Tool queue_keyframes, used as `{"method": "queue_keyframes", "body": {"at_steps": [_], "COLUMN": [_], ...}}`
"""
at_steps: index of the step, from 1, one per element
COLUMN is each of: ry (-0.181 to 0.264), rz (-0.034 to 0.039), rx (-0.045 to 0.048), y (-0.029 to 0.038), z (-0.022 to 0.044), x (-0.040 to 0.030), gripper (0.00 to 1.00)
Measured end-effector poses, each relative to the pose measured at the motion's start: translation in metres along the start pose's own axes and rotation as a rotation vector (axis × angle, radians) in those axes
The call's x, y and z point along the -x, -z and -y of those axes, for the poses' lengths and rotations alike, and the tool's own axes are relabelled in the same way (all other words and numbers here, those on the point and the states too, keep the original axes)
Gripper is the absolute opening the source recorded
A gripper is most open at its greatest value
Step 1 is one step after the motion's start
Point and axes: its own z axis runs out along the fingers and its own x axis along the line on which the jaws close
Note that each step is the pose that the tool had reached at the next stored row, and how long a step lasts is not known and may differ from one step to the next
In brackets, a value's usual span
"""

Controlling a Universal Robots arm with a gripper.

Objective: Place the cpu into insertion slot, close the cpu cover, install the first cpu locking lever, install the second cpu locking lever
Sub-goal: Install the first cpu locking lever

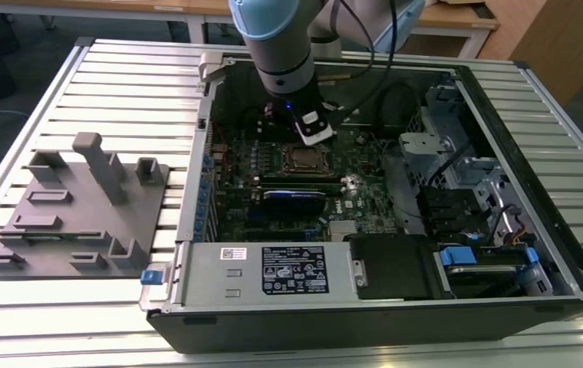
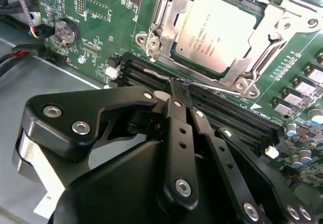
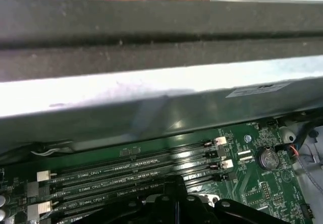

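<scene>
Cpu [image 2: 217, 32] seated under closed cpu cover [image 2: 166, 17], just beyond hand [image 2: 177, 90].

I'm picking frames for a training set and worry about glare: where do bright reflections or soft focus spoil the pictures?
In the second wrist view, the cpu top and the cpu cover catch bright reflections, while the gripper in the foreground looks sharp. In the first wrist view, the case wall glares pale. In the exterior view, the lighting is even, with the case interior darker.
</scene>
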Motion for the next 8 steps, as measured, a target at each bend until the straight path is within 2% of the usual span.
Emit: {"method": "queue_keyframes", "body": {"at_steps": [3,6,8], "ry": [0.002,0.008,0.01], "rz": [0.0015,0.0059,0.0075], "rx": [-0.0058,-0.0247,-0.0303], "y": [-0.0008,-0.0016,-0.0021], "z": [-0.0004,-0.0006,-0.0008], "x": [-0.0003,-0.0006,-0.0008], "gripper": [0.1,0.1,0.1]}}
